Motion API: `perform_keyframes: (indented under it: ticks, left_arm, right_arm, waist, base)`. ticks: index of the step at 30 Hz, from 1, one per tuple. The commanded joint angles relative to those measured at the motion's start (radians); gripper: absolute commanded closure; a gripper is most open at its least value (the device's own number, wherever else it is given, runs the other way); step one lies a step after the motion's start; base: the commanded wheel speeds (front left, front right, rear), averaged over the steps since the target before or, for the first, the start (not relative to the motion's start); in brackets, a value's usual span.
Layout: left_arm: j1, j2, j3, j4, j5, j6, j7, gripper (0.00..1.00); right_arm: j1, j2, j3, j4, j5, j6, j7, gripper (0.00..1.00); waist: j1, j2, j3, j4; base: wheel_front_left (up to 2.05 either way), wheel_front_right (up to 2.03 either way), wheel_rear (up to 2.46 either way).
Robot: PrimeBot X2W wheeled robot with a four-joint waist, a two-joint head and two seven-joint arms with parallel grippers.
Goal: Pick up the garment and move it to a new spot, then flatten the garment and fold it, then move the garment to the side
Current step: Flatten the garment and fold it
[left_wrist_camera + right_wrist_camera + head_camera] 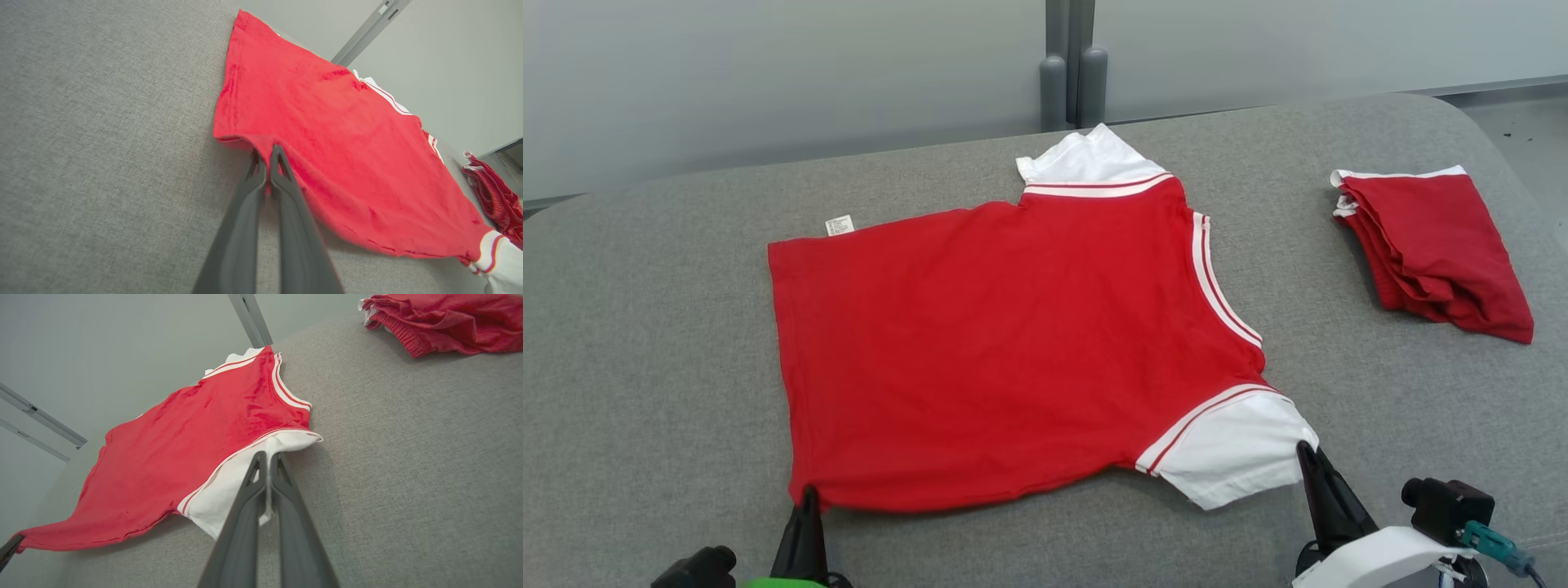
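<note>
Grey padded surface (pixel 645 367), seen from its near edge.

- Red shirt (pixel 1013 351) lies spread flat across the middle of the surface. Its hem faces the surface's left end and its striped collar edge faces the right end.
- One white sleeve (pixel 1233 453) points to the near edge. The other sleeve (pixel 1086 159) points to the far edge. A small white label (pixel 839 225) shows at the far hem corner.
- Left gripper (pixel 809 494) is at the near edge, left of centre. Its fingers are pressed together on the shirt's near hem corner, and the cloth is puckered up at the tips.
- Right gripper (pixel 1308 451) is at the near edge, right of centre. Its fingers are closed on the near sleeve's cuff, with white cloth showing between them in the right wrist view.
- Folded red garment (pixel 1433 249) with white trim sits at the far right of the surface, well apart from the shirt.
</note>
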Motion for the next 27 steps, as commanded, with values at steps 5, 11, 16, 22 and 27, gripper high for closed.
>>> perform_keyframes:
  ticks: [5, 11, 16, 22, 27]
  left_arm:
    - [-0.082, 0.007, 0.000, 0.031, -0.047, -0.003, -0.002, 1.00]
    - [-0.192, 0.017, 0.017, 0.075, -0.054, -0.003, -0.003, 1.00]
    - [-0.293, 0.018, 0.018, 0.130, -0.038, -0.003, -0.003, 1.00]
    - [-0.397, 0.018, 0.014, 0.199, -0.029, -0.003, -0.003, 1.00]
    - [-0.472, 0.018, 0.016, 0.257, -0.018, -0.003, -0.003, 1.00]
  right_arm:
    - [-0.076, -0.002, -0.001, 0.034, -0.021, 0.000, -0.006, 1.00]
    - [-0.187, -0.002, 0.000, 0.086, -0.036, 0.000, -0.013, 1.00]
    - [-0.309, -0.002, -0.002, 0.147, -0.046, 0.000, -0.021, 1.00]
    - [-0.442, -0.002, -0.005, 0.239, -0.068, 0.000, -0.032, 1.00]
    - [-0.561, -0.002, 0.010, 0.359, -0.082, 0.000, -0.034, 1.00]
  waist:
    - [0.0001, 0.0000, 0.034, 0.011]
    - [0.0001, 0.0000, 0.091, 0.031]
    - [0.0001, 0.0000, 0.147, 0.041]
    - [0.0001, 0.0000, 0.198, 0.049]
    - [0.0001, 0.0000, 0.234, 0.056]
  base:
    - [0.00, 0.00, 0.00]
    - [0.00, 0.00, 0.00]
    - [0.00, 0.00, 0.00]
    - [0.00, 0.00, 0.00]
    - [0.00, 0.00, 0.00]
